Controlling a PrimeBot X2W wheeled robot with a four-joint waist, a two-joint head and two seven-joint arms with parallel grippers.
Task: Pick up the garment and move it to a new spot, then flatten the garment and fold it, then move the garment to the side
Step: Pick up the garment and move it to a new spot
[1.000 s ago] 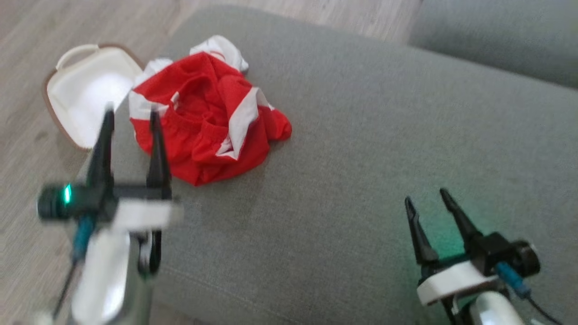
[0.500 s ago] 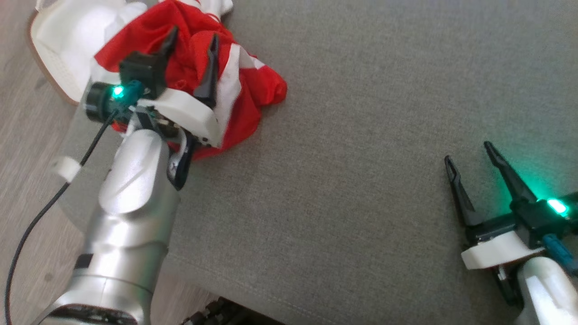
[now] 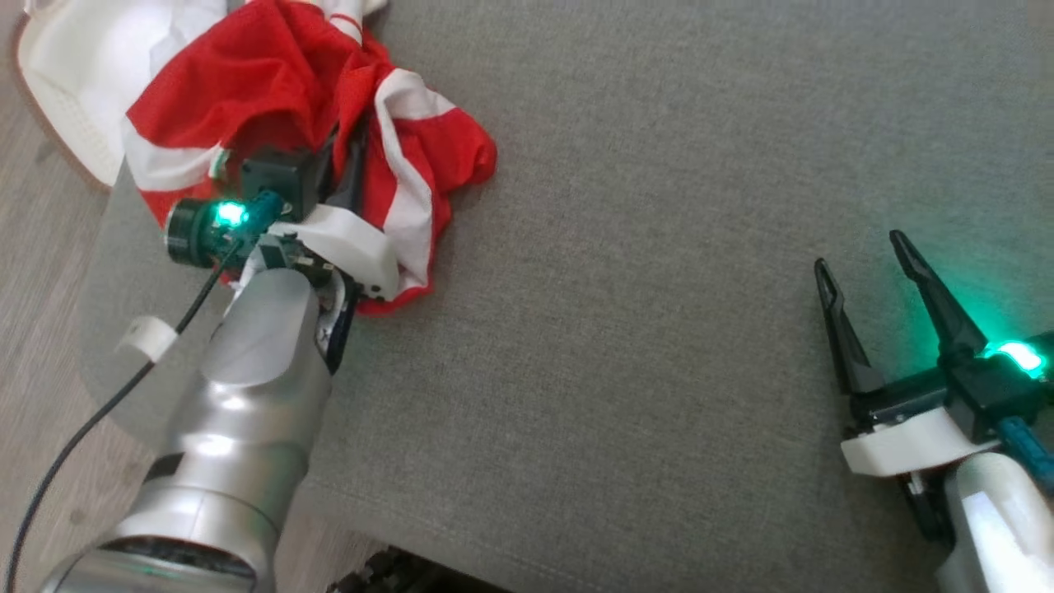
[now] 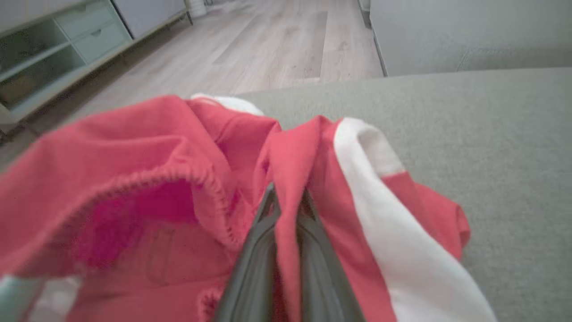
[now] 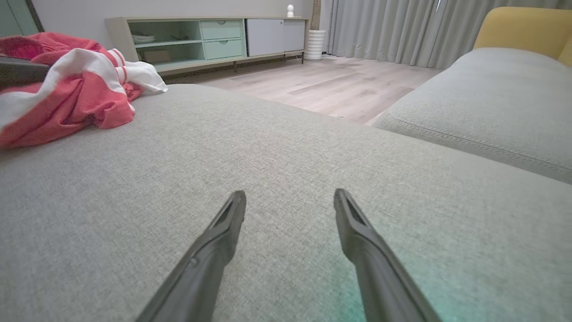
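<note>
The left gripper [image 3: 344, 165] is seen clamped on the crumpled red garment with white side panels [image 3: 272, 82]. In the left wrist view a narrow ridge of red cloth is pinched between its two dark fingers, which are pressed close together. Around that pinch the cloth is heaped on every side: an elasticated red opening is bunched to the left of the fingers, a white stripe is draped just to their right, and more folds are piled ahead of the tips. The heap is found at the far left corner of the grey woven sofa cushion [image 3: 659, 247], close to its edge, with a white tub [image 3: 66, 74] just beyond on the pale wooden floor [image 3: 41, 346]. The grip looks thin, and that is where trouble could be expected. If only this one fold is held, it may be pulled free as the weight is taken up, or the trailing cloth may be dragged over the edge towards the tub. Well apart, on the near right, the right gripper [image 3: 860, 254] is held over bare cushion with fingers spread and nothing between them.
</note>
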